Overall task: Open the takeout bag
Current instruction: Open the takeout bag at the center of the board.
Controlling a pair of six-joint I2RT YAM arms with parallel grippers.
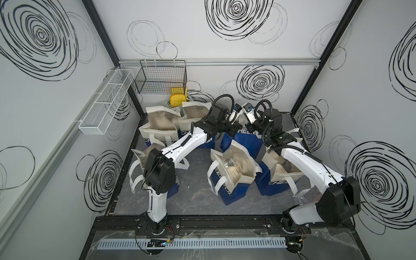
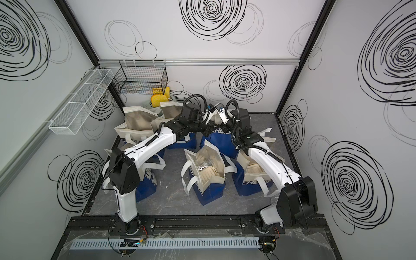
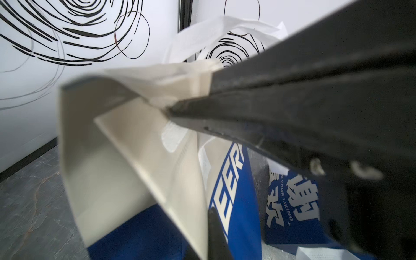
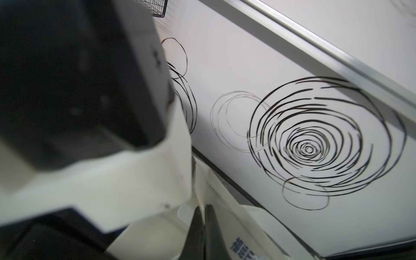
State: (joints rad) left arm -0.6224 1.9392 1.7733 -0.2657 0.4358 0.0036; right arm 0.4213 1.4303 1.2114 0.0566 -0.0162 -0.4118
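– Blue cloth below, cream band above: your takeout bag [image 1: 245, 138] stands at the back of the grey table [image 1: 198, 198], about midway across, right between the two wrists.

– How much of it can I see?

– Little. In both top views the arms cover its mouth, and only the blue face with part of a white word shows [image 2: 213, 140]. You cannot tell from above whether the mouth is parted.

– And the left gripper?

– Your left gripper [image 3: 171, 110] is clamped tight on a folded piece of the cream rim. The bag's pale panel [image 3: 126, 157] hangs from that pinch and is blurred.

– The right one?

– Your right gripper [image 4: 203, 225] has its jaws drawn together against the bag's pale stitched fabric [image 4: 227, 211]. The frame edge cuts the fingers off, so you cannot make out whether any cloth lies between them. A blurred dark housing fills much of that view.

– What else is around it?

– More bags of the same kind. An open bag [image 1: 234, 166] stands just in front. A second bag [image 1: 281, 173] is partly under the right arm, and a third bag [image 1: 139, 157] is largely hidden by the left elbow. Two rear bags [image 1: 162, 121] stand beside each other at the back. A yellow object [image 1: 176, 100], too small to name, sits below the black wire basket [image 1: 161, 76], with a white mesh tray [image 1: 105, 101] on the side wall.
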